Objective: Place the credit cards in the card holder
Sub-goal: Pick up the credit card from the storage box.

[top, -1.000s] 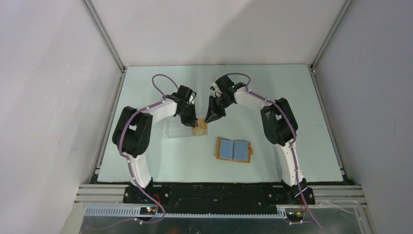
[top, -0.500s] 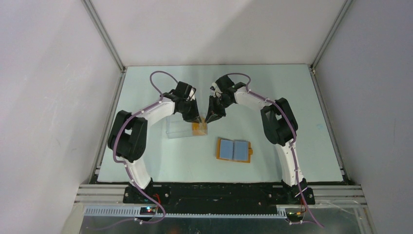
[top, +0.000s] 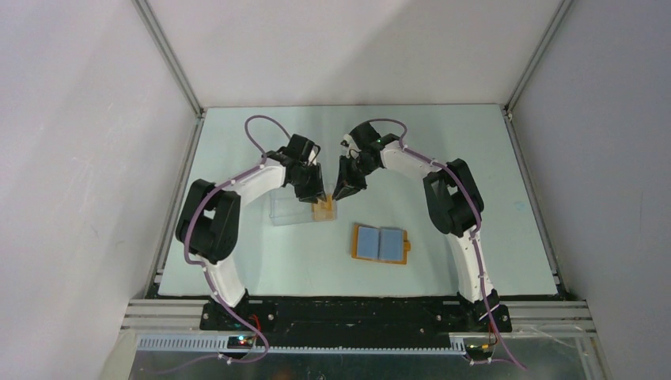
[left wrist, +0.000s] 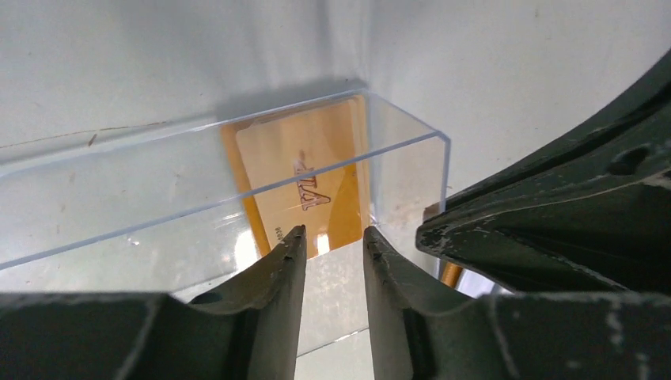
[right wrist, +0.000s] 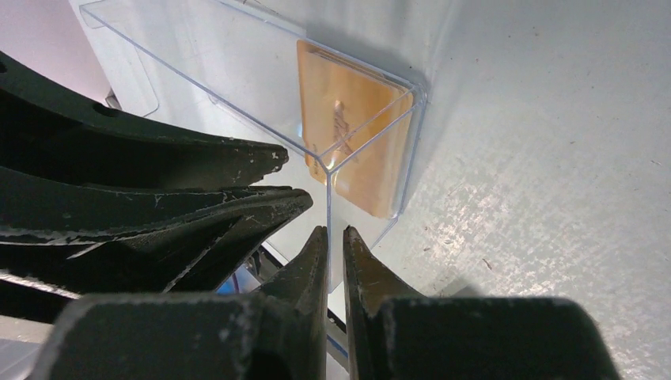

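Orange-tan credit cards [left wrist: 305, 178] sit inside the right end of a clear case [top: 293, 210]. The top card has a dark mark on it. The case lies near the middle of the desk [top: 475, 158], a bit to the left.

The left hand [left wrist: 328, 241] reaches into the case from above. Its two fingers are a little apart, and the near edge of a card is right at their tips. I cannot tell if they touch it. The right hand [right wrist: 335, 237] is at the right end of the case, with its fingers pressed together on the thin clear wall at the corner.

The card holder [top: 380, 244] lies open and flat, apart from the case and closer to the near edge of the desk. It is mustard orange with two blue panels facing up and a small tab on its right side.

The desk is pale green and smooth, with tiny specks. Plain white walls [top: 348, 47] stand around it, with grey metal rails [top: 170, 59] in the corners.
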